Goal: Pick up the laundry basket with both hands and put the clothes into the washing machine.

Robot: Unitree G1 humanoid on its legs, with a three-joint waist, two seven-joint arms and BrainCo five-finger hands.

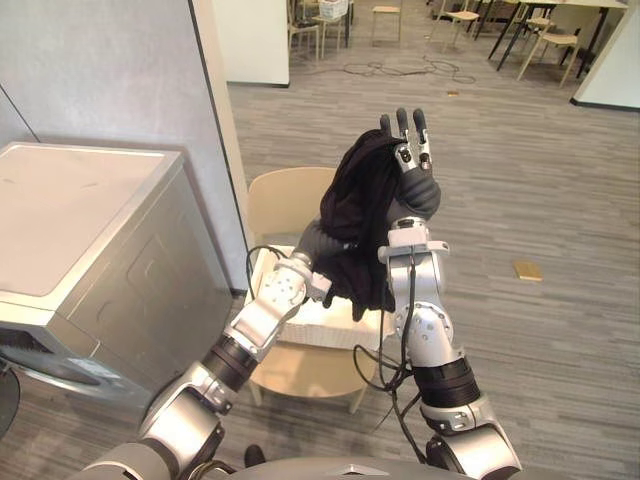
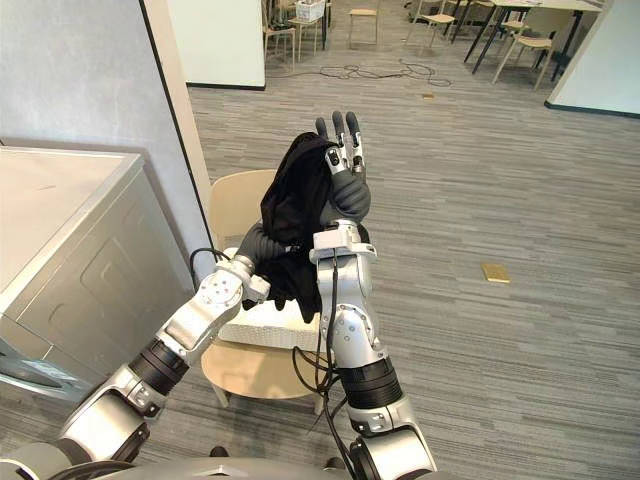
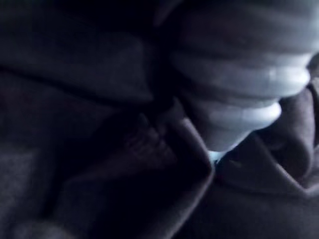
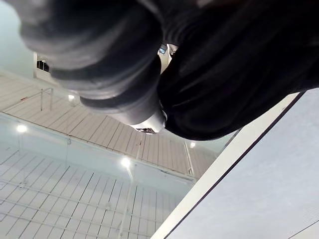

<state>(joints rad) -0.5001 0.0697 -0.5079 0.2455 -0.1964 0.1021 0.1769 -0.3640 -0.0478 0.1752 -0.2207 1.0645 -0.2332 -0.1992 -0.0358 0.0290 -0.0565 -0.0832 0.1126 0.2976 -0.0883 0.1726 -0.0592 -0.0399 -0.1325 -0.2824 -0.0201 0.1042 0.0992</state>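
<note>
right hand [image 1: 408, 152] raised, fingers straight, dark garment [image 1: 358, 215] draped against it, lifted to clear the basket; left hand [image 1: 318, 242] buried in the cloth, can't tell its grip; laundry basket [image 1: 300, 325] sits on chair [image 1: 285, 200]; washing machine [image 1: 90, 250] near left, probably next.

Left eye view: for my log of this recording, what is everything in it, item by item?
washing machine: one, silver-grey, on the robot's left
wall: one, grey, behind the machine
chair: one, beige, in front of the robot
laundry basket: one, white, on the chair seat
garment: one, black, above the basket, draped against the right hand
flat piece: one, tan, on the floor to the right
chairs and tables: several, pale wood, far end of the room
cable: dark, loose on the far floor
right hand: held high, fingers straight, the garment draped against it
left hand: tucked into the garment's folds
</note>
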